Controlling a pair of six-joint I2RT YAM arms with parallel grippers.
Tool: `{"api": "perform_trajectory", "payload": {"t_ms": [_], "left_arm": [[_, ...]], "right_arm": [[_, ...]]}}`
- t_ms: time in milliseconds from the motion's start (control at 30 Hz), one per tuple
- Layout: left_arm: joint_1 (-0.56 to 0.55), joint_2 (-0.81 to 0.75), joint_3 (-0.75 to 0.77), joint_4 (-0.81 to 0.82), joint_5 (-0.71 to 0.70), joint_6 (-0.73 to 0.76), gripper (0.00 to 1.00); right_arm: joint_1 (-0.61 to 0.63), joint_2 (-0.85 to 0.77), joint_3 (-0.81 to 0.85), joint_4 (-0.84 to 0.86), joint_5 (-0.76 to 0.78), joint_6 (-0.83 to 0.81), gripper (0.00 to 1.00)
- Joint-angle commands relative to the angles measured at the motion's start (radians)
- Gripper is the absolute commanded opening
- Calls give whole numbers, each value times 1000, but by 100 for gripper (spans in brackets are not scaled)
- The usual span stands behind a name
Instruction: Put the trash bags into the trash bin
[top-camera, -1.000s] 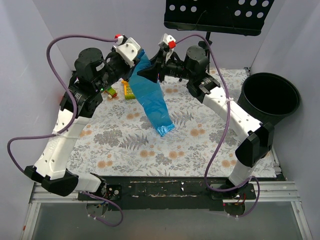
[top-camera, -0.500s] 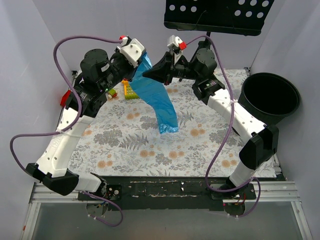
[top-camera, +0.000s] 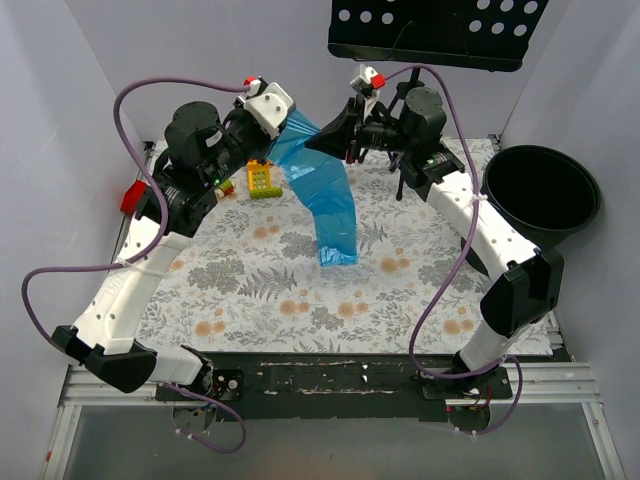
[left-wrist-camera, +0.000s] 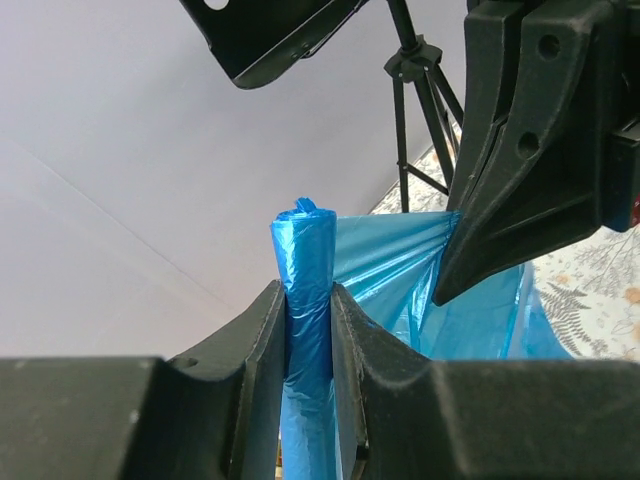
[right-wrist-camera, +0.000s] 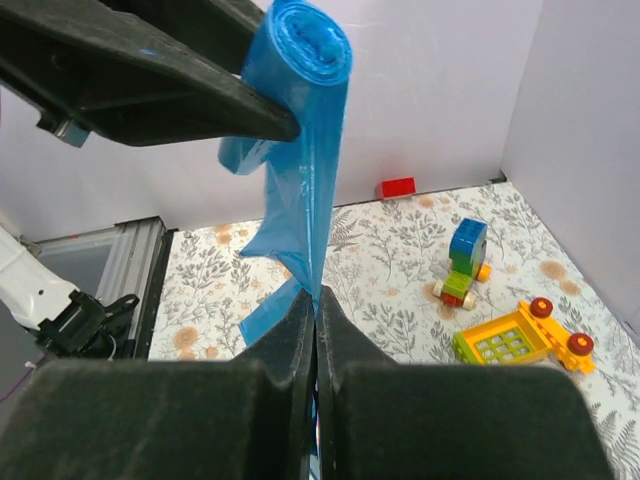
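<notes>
Left arm is reared up high off its base, elbow bent, forearm reaching toward the back middle. The left claw (left-wrist-camera: 307, 300) is clamped narrow on the roll (left-wrist-camera: 305, 255) of blue bags, which stands upright between its fingers. In the last second this claw barely shifted, only a touch right. The yellow toy block (top-camera: 262, 181) sits on the table (top-camera: 250, 300) just below it, with other toys further left. The sheet (top-camera: 330, 200), pulled off the roll, now spans a wider gap between the claws than a second ago, and its tail hangs down mid-table. Can't tell if the tail touches the cloth. The right claw (top-camera: 320, 142) is pinched tight on the sheet's upper edge, fingers closed flat on the film in the wrist view. It has drawn off to the right, away from the roll and under the music stand (top-camera: 430, 30). Right arm is also lifted, forearm level, pointing left at the other claw. The bin (top-camera: 540, 195) stands at the far right, well apart, with nothing blue inside. My read: they are peeling or tearing one bag free, and the carry to the bin is not yet begun.
</notes>
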Motion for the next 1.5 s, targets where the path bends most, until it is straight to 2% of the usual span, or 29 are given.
{"api": "perform_trajectory", "payload": {"t_ms": [0, 167, 233, 267, 367, 533, 600, 700, 833, 1233, 1467], "left_arm": [[18, -43, 31, 34, -69, -77, 0], [18, -41, 20, 49, -77, -136, 0], [18, -32, 26, 68, -132, -157, 0], [18, -29, 29, 74, -143, -165, 0], [21, -13, 58, 85, -163, -205, 0], [28, 14, 131, 57, -146, -243, 0], [33, 14, 137, 56, -141, -245, 0], [38, 26, 170, 39, -150, -249, 0], [38, 28, 197, 16, -97, -208, 0], [38, -7, 224, -89, -31, -79, 0], [38, -26, 217, -92, -55, -51, 0]], "right_arm": [[-7, -13, 94, -75, 88, -30, 1], [3, 24, 172, -123, 157, -71, 1], [6, 10, 167, -148, 219, -106, 27], [6, 3, 164, -157, 238, -129, 35], [6, -39, 132, -175, 290, -187, 48], [15, -74, 71, -164, 290, -192, 63], [37, -60, 94, -168, 318, -186, 83], [100, -65, 109, -146, 453, -269, 85], [175, -114, 11, 13, 496, -408, 84], [174, 73, 256, 33, 539, -275, 85], [166, 174, 348, 3, 442, -196, 85]]}}
